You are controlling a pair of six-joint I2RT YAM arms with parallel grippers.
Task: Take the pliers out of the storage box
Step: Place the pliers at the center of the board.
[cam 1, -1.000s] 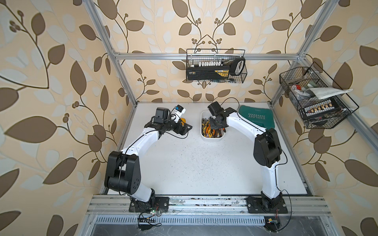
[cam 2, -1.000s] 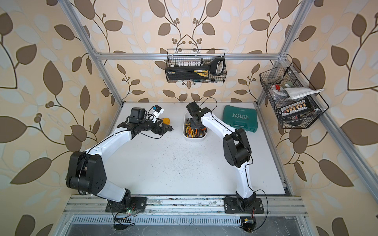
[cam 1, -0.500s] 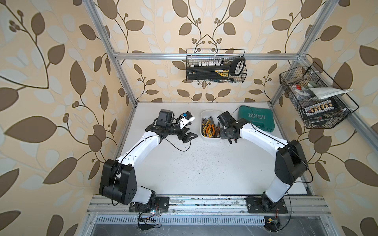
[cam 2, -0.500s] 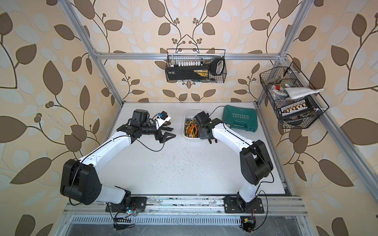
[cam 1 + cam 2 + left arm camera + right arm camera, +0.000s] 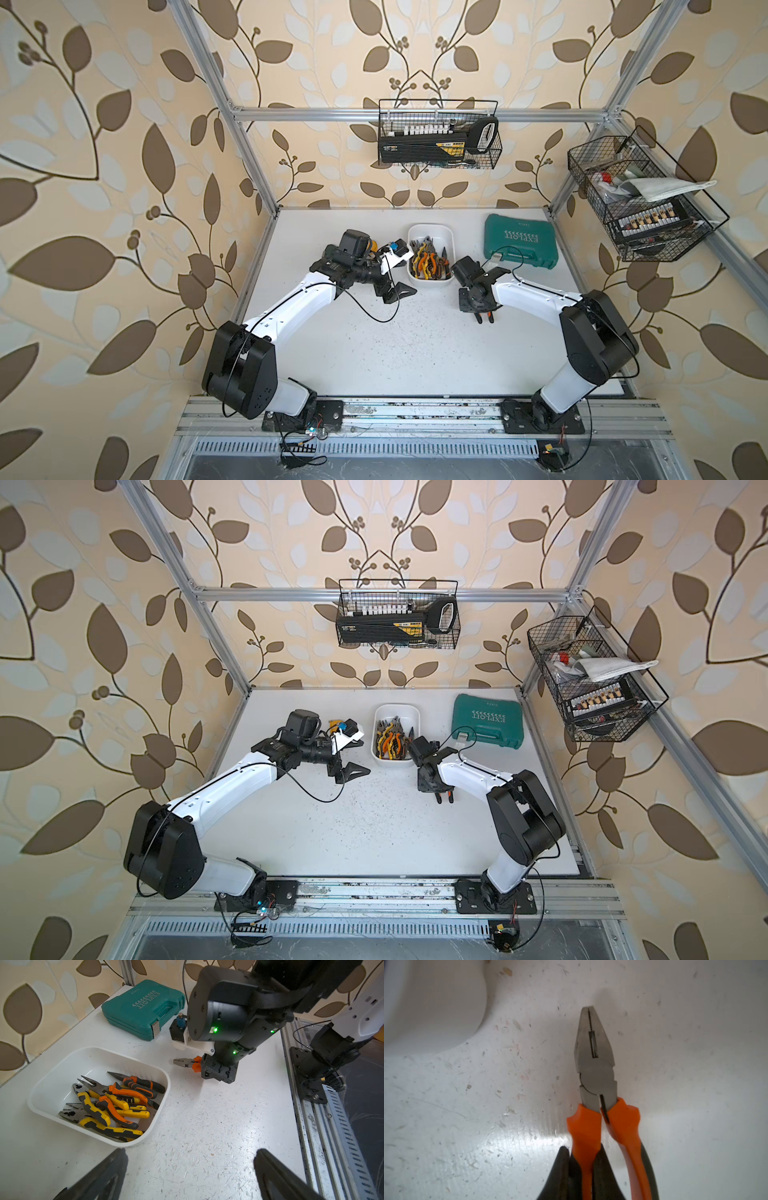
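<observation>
The orange-handled pliers (image 5: 596, 1059) are out of the storage box (image 5: 430, 227), low over the white table (image 5: 415, 357) at about 5 o'clock from the box's near right corner. Their grey nose is closed and points toward 12 o'clock. Whether they touch the surface I cannot tell. The right gripper (image 5: 582, 1157) pinches one of the handles between its black fingers (image 5: 562, 1163), and the second handle lies free beside them.

The right arm (image 5: 536, 295) rises from the near rail at 5 o'clock and bends at a dark elbow. Its white forearm reaches toward 10 o'clock, with the wrist turned down over the table.

The box sits at 12 o'clock of the table's middle. The other pliers (image 5: 112, 1103), orange- and yellow-handled, are heaped toward its 6 o'clock end, and its 12 o'clock end is bare.

The left arm (image 5: 299, 299) climbs from the rail at 7 o'clock toward 1 o'clock. The left gripper (image 5: 191, 1153) hangs at 8 o'clock of the box, just beside its near corner, spread wide and holding nothing.

A teal case (image 5: 519, 245) lies at 3 o'clock of the box, apart from it.
</observation>
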